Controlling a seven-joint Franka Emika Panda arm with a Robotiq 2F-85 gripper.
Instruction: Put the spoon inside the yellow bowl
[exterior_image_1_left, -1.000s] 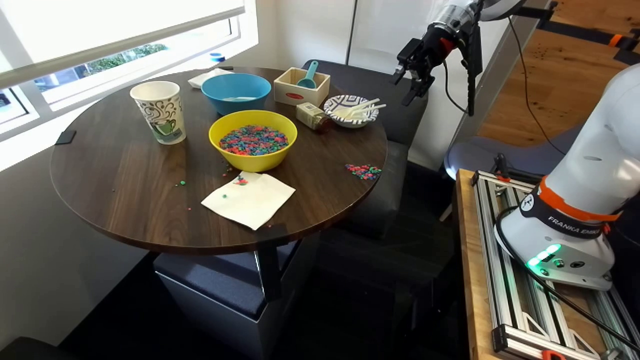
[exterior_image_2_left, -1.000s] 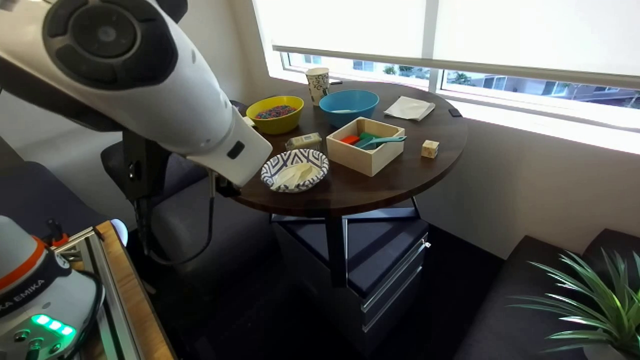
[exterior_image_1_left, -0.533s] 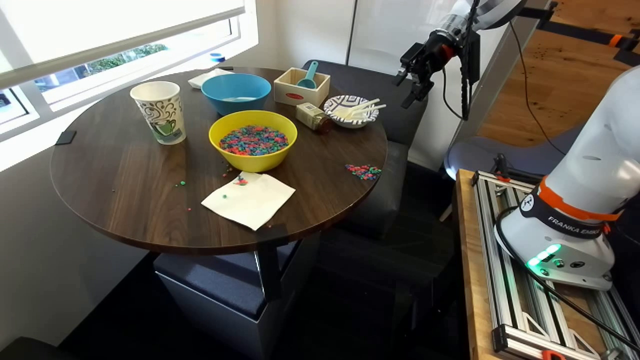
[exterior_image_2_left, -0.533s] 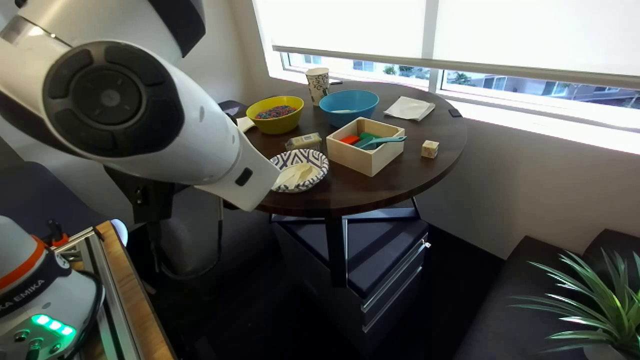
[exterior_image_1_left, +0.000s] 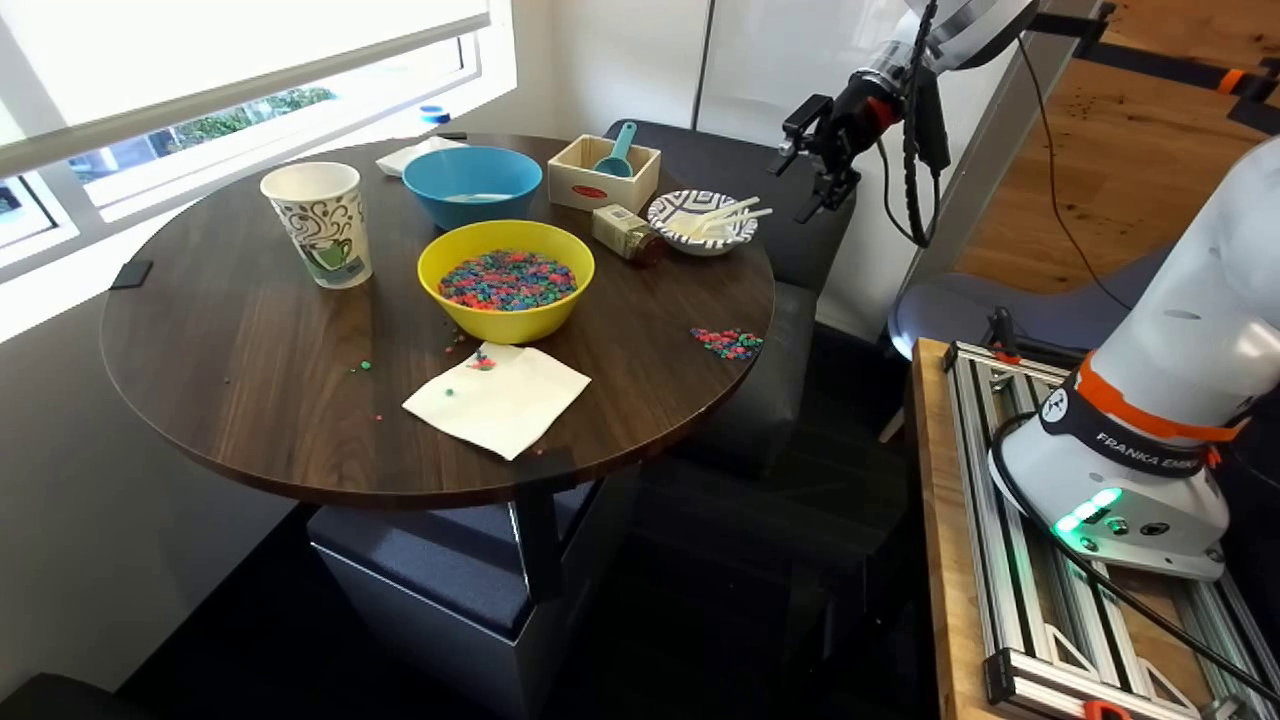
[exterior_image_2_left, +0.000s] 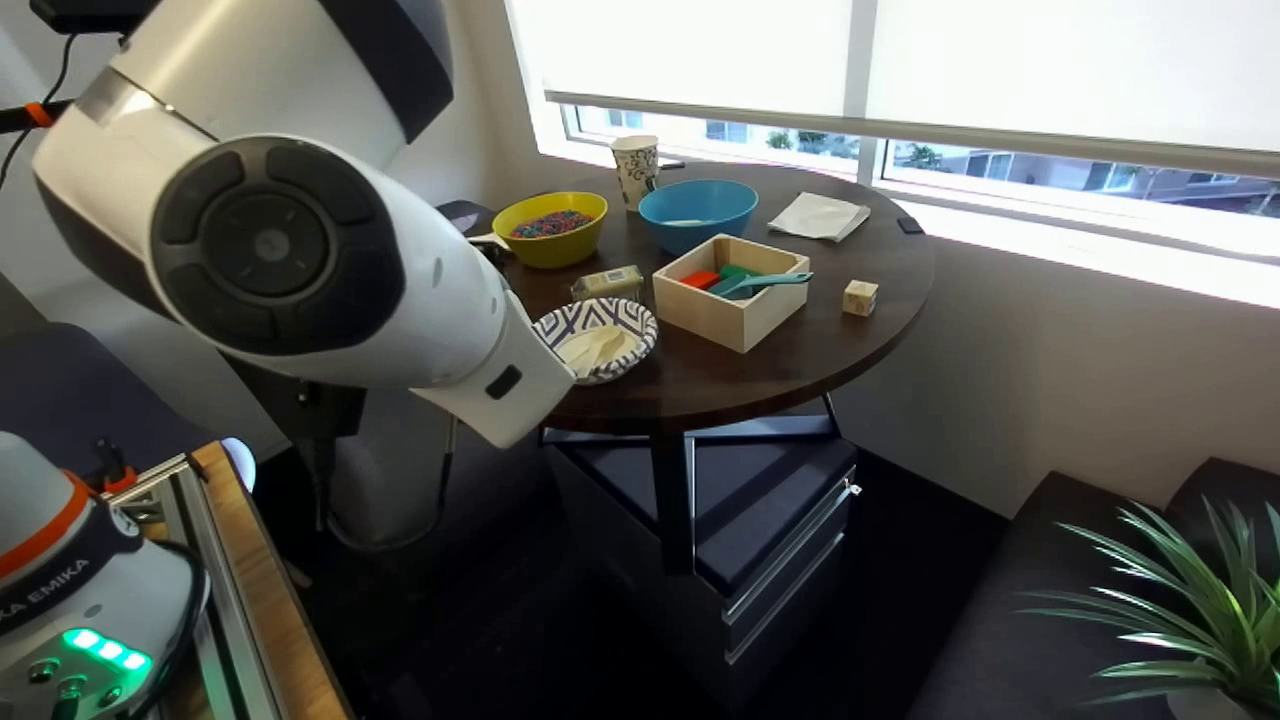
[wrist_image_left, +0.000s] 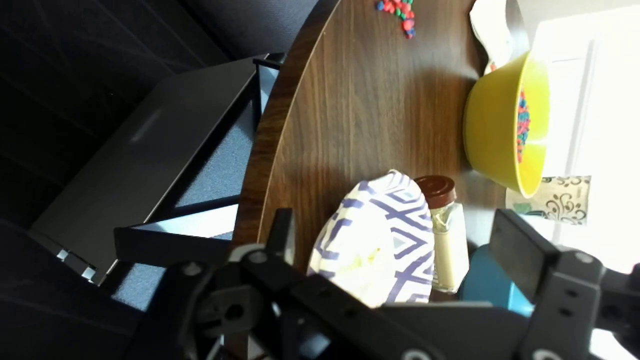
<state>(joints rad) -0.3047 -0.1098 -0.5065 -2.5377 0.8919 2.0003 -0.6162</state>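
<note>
One hand (exterior_image_1_left: 790, 193) near surface (exterior_image_1_left: 640, 375) edge, jaws apart. Pale utensils (exterior_image_2_left: 602, 346) in patterned bowl (exterior_image_2_left: 610, 311), same edge; yellow bowl (exterior_image_1_left: 505, 325) farther inward.

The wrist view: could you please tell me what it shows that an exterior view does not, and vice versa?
Unlike exterior view 2, the wrist view shows the open gap of the pincer and loose coloured bits on the table.
Only in an exterior view: potted plant, wooden block and robot base.
Both share: yellow bowl, blue bowl, paper cup and patterned bowl.

Bright daylight from window (exterior_image_1_left: 255, 113), floor (exterior_image_1_left: 700, 620) nearly black, wrist view overexposed at right, claw (wrist_image_left: 400, 239) blurred
</note>
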